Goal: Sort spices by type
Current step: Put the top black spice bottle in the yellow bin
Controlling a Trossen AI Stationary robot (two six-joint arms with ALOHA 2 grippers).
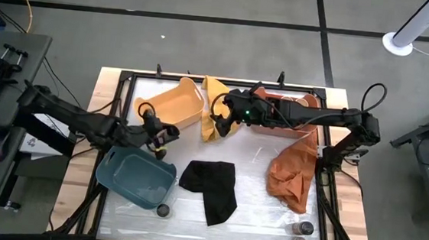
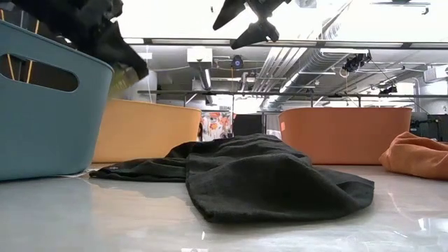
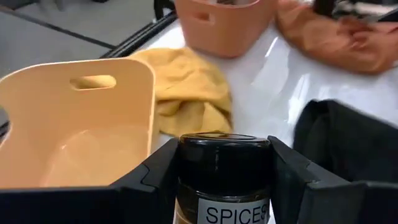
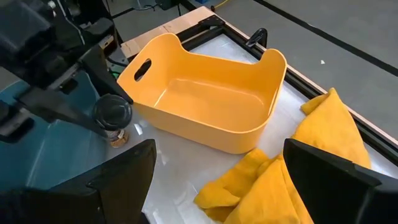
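The left gripper [image 1: 164, 137] has its jaws clamped on a black-lidded spice jar [image 3: 222, 171], hanging just above the blue tray's [image 1: 122, 175] 12 o'clock rim. The right gripper [image 1: 218, 120], jaws wide and holding nothing, hovers over the yellow cloth [image 1: 215, 97] at 3 o'clock of the yellow tray [image 1: 176, 103].

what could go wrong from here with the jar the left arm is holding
The left gripper holds a black-lidded jar just past the edge of the blue tray, near the yellow tray. Released now, it might land on the table between the trays. The right gripper hangs open close by over the yellow cloth, so the arms could bump.
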